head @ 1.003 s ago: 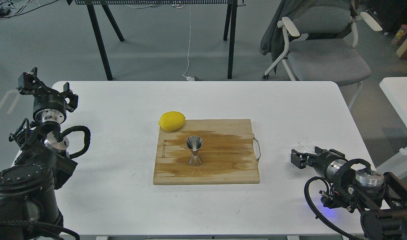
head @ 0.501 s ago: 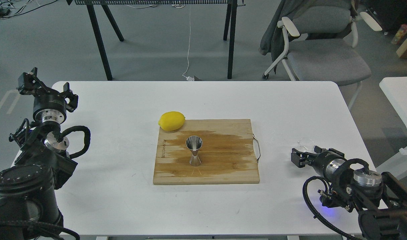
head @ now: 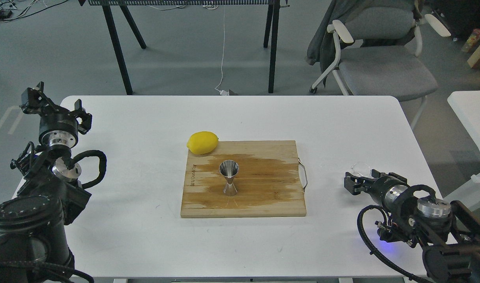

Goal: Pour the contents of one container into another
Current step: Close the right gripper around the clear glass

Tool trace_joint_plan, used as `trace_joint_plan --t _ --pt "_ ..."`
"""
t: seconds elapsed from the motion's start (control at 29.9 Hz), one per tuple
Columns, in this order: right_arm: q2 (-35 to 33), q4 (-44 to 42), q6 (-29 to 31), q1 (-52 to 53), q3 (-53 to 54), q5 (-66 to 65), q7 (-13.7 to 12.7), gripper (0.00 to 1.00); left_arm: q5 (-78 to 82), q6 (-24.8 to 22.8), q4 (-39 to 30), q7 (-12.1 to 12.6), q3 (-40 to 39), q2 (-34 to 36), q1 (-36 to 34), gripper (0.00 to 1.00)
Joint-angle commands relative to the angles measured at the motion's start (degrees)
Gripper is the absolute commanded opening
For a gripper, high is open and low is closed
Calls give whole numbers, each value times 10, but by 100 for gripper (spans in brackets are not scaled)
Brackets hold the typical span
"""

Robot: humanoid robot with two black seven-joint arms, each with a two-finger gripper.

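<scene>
The small clear glass cup (head: 361, 169) sits on the white table (head: 145, 236) near its right edge, well apart from the cutting board (head: 263, 196). It is so transparent that only its rim and a faint outline show; whether it stands upright or holds anything cannot be told. The right gripper (head: 352, 184) lies low just beside it, on the near side, pointing left toward the board; its dark fingers blur together, so their spread cannot be judged, nor whether they touch the glass.

The steel jigger (head: 229, 177) stands upright mid-board, long axis vertical, its open cone facing up. A lemon (head: 202, 142) rests at the board's far left corner, overlapping its edge.

The left gripper (head: 53, 107) hangs over the table's far left corner, fingers spread, holding nothing.
</scene>
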Motion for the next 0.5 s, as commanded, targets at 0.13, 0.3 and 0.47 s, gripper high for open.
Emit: trace_joint_plan --t 0.13,0.3,0.47 --pt "0 0 6 0 -3 -3 6 67 0 0 0 0 1 0 0 100" --pt "0 0 9 0 -5 -4 8 63 0 0 0 0 1 0 3 100" --pt "-1 0 9 0 -6 -8 8 59 0 0 0 -5 1 0 6 100"
